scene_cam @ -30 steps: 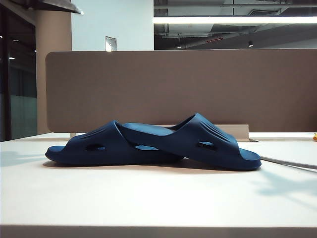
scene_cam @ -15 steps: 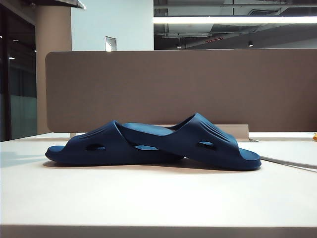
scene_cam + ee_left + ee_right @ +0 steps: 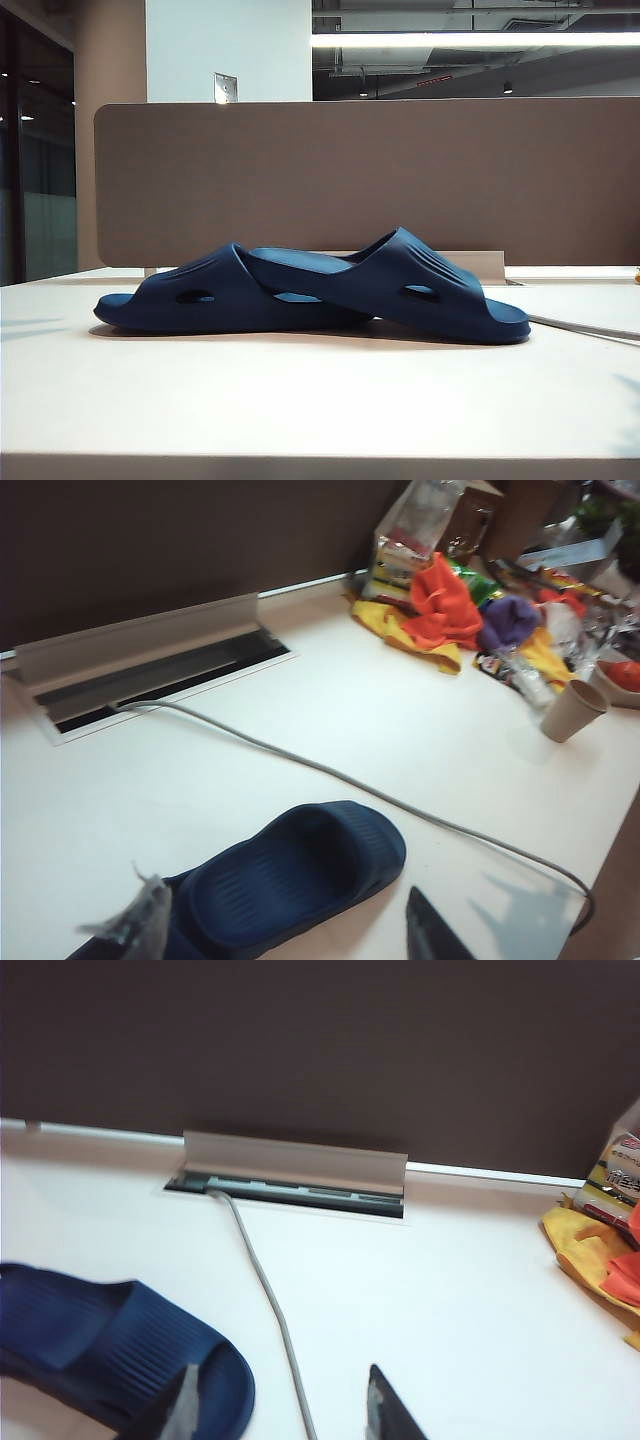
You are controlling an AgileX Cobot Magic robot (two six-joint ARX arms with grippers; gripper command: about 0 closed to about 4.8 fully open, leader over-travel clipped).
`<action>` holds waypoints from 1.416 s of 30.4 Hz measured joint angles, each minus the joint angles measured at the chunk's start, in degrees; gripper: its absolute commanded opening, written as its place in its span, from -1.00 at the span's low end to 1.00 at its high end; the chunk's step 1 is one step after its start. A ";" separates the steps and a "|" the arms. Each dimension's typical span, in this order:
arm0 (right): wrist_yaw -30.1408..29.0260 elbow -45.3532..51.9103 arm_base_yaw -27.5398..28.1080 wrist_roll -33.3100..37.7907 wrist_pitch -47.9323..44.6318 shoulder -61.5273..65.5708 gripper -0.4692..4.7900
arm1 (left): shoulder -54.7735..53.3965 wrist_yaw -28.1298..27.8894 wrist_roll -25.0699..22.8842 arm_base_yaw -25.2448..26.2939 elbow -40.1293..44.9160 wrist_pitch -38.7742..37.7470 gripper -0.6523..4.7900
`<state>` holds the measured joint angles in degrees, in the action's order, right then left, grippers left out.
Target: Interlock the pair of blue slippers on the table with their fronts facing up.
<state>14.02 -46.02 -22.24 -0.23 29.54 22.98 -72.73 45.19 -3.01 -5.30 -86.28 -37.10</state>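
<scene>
The pair of blue slippers (image 3: pixel 310 290) sits mid-tabletop, nearer the far edge, soles down, straps up. Long axis runs left-right across the table (image 3: pixel 300 400). They're hooked together: one toe points to the left edge, the other to the right edge, its heel tucked under the left one's strap.

Left gripper (image 3: pixel 290 930) hangs above one slipper end, jaws wide apart, holding nothing. Right gripper (image 3: pixel 285 1405) hangs by the other slipper's ribbed strap near a grey cable (image 3: pixel 265 1290), jaws apart, nothing held.

Vs 1 s ago: slippers haven't moved; the arm shadows on the table have mostly gone.
</scene>
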 measured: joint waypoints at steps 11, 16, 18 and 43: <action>-0.79 -0.42 -4.48 -0.04 -0.90 0.42 -0.23 | 6.03 -0.77 -1.07 0.00 8.41 -0.66 0.34; -0.76 -7.13 -4.39 0.02 -2.27 3.61 -0.23 | 7.78 -0.74 -1.05 0.00 8.48 -0.35 0.34; -0.79 -9.42 -4.39 0.55 -2.56 5.09 -0.23 | 8.55 -0.61 -1.05 0.00 8.46 -0.15 0.34; -16.70 -16.15 2.80 6.14 -7.37 16.79 -0.22 | 12.87 1.14 -2.36 0.02 9.03 -1.84 0.34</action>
<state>-2.68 -62.17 -19.44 5.91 22.17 39.77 -59.86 46.33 -5.37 -5.28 -77.25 -38.94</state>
